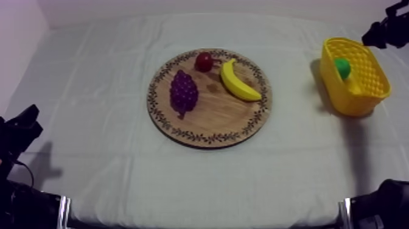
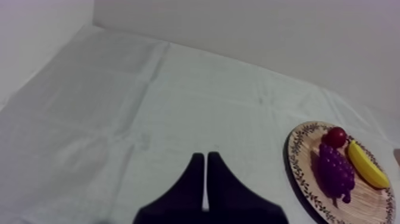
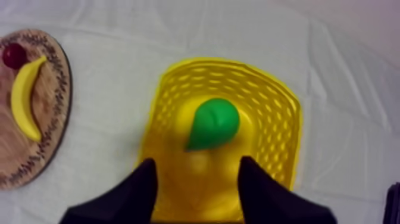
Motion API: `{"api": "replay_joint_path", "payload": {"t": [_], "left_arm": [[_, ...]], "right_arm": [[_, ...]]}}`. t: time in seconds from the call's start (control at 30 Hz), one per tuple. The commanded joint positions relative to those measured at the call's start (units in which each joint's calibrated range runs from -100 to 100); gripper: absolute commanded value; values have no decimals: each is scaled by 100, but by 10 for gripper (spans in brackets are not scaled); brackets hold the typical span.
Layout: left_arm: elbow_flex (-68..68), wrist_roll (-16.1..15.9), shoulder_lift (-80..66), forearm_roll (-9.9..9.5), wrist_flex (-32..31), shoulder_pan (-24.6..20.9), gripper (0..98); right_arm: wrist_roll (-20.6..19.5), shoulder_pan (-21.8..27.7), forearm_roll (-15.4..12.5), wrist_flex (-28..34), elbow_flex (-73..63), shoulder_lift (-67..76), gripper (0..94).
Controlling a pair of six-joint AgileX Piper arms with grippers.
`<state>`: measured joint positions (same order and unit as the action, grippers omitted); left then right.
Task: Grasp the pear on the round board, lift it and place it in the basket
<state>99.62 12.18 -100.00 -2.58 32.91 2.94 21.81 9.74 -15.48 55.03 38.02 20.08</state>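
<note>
Above the yellow woven plastic basket (image 3: 280, 119), our right gripper (image 3: 197, 164) hangs with its two black fingers spread wide and nothing between them. Just beyond them the green toy pear (image 3: 213, 124) lies on the basket floor, free of both fingers. We judge the placing done; the next move calls for a straight lift clear of the rim. Well apart, the round wooden board with a patterned rim (image 1: 213, 116) carries a purple bunch of grapes (image 1: 183, 91), a yellow banana (image 1: 238, 82) and a small red fruit (image 1: 204, 61); none obstructs. Our left gripper (image 2: 205, 161) rests pressed shut, empty, over the grey-white cloth (image 2: 149, 107).

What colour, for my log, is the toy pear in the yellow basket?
Green pear; right wrist view best.
</note>
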Motion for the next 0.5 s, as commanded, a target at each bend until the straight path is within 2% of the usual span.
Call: {"api": "replay_joint_path", "payload": {"t": [0.0, 0.1, 0.23, 0.47], "left_arm": [[5, 1, 0, 1, -1, -1, 1], [5, 1, 0, 1, -1, -1, 1], [5, 1, 0, 1, -1, -1, 1], [5, 1, 0, 1, -1, -1, 1]], "right_arm": [[-804, -319, 272, -392, 604, 1330, 236], [-1287, -540, 557, -729, 1294, 2277, 137], [-1720, -625, 898, -1088, 2156, 3326, 57], [-1984, -703, 1256, -1761, 3738, 4699, 9]]}}
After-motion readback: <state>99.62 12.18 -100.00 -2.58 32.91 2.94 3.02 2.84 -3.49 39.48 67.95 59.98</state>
